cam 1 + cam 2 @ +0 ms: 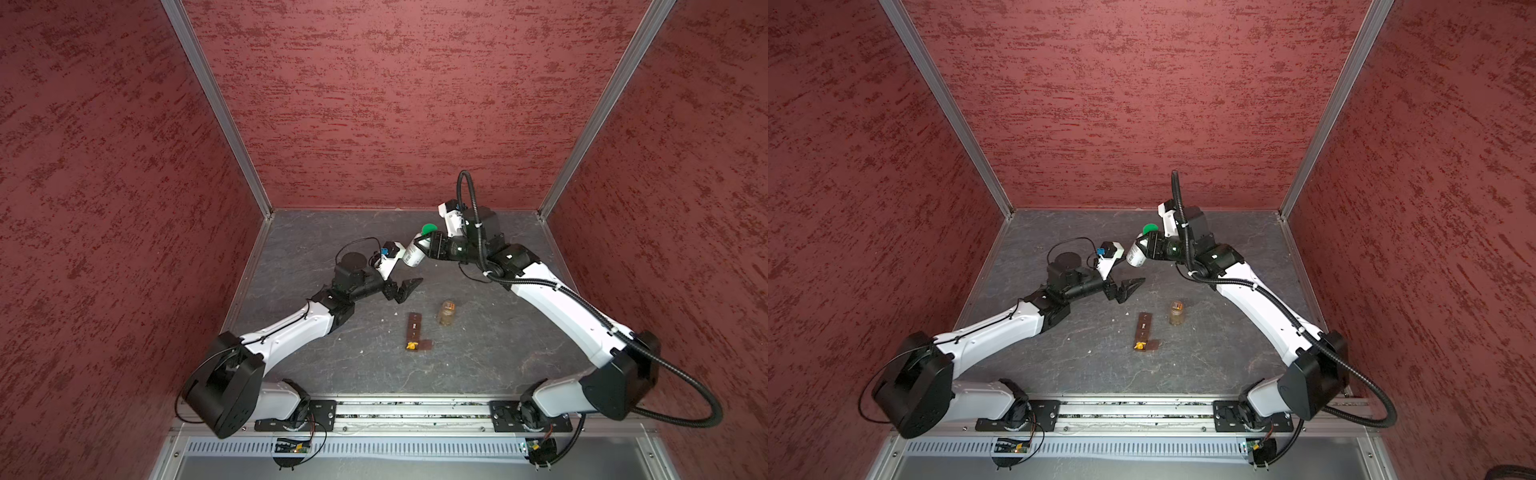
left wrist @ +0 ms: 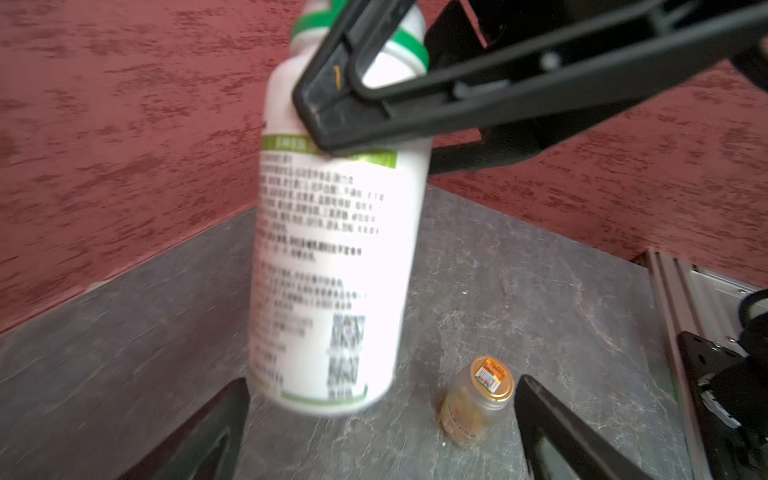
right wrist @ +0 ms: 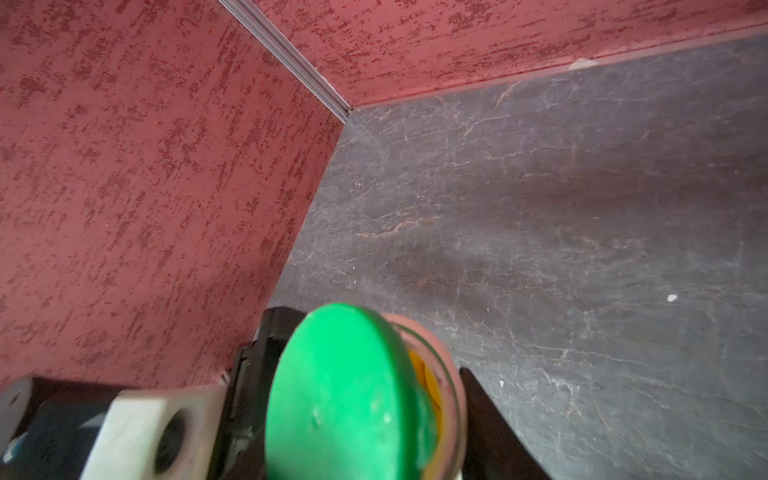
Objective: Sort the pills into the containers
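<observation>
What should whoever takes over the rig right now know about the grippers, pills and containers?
Right gripper: shut on the white plastic green-capped bottle, tilted in the air; cap looks ajar.
Left gripper: open, empty, near the bottle's base.
Narrow translucent brown container strip lies on the grey table; near end cell open, yellow-orange pills inside.
Clear amber gold-capped bottle stands beside it.
Left: the other cells, which look closed.

Tilted white bottle (image 1: pixel 412 257) clamped in right tool (image 1: pixel 424 245), left tool (image 1: pixel 409 290) spread wide, amber bottle (image 1: pixel 447 313) beside containers (image 1: pixel 414 326)
</observation>
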Available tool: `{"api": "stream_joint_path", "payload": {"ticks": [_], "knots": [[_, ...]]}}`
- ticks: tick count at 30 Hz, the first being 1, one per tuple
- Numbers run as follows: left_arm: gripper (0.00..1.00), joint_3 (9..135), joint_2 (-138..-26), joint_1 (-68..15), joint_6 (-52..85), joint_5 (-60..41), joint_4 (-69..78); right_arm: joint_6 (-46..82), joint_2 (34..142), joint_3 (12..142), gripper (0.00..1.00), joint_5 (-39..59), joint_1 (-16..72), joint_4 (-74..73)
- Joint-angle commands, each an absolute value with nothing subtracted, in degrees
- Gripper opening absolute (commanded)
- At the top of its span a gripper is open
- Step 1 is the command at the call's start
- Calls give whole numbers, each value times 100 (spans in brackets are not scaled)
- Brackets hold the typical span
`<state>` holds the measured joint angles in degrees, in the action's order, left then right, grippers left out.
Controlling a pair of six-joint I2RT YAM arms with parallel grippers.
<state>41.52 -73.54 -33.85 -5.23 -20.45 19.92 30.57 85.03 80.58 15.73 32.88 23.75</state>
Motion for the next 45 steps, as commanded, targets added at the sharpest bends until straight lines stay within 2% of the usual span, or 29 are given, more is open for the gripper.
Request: {"api": "stream_joint_path", "payload": {"ticks": [1, 5, 11, 16, 25, 35, 41, 45], "knots": [[100, 3971, -6715, -3345, -113, -653, 1333, 2944, 9000, 8501, 29, 595, 3661, 2436], [100, 3542, -5577, -3291, 549, 469, 483, 3049, 9596, 8784, 29, -177, 4034, 2285], [96, 3265, -3962, -3234, 1505, 1313, -1177, 3086, 10413, 9131, 28, -885, 4507, 2133], [93, 3218, -3210, -3194, 2066, 1819, -1939, 2916, 11059, 9514, 29, -1300, 4887, 2162], [93, 3174, -3050, -3086, 2261, 1963, -1983, 2675, 12003, 10008, 29, -1757, 5241, 2279], [93, 3114, -3128, -2938, 2373, 1767, -1865, 2741, 12433, 9804, 32, -1662, 5334, 2216], [93, 3086, -3182, -2890, 2365, 1714, -1828, 2881, 12413, 9551, 37, -1618, 5394, 2180], [93, 3116, -3208, -2852, 2319, 1709, -1822, 2965, 12316, 9341, 44, -1612, 5429, 2145]]}}
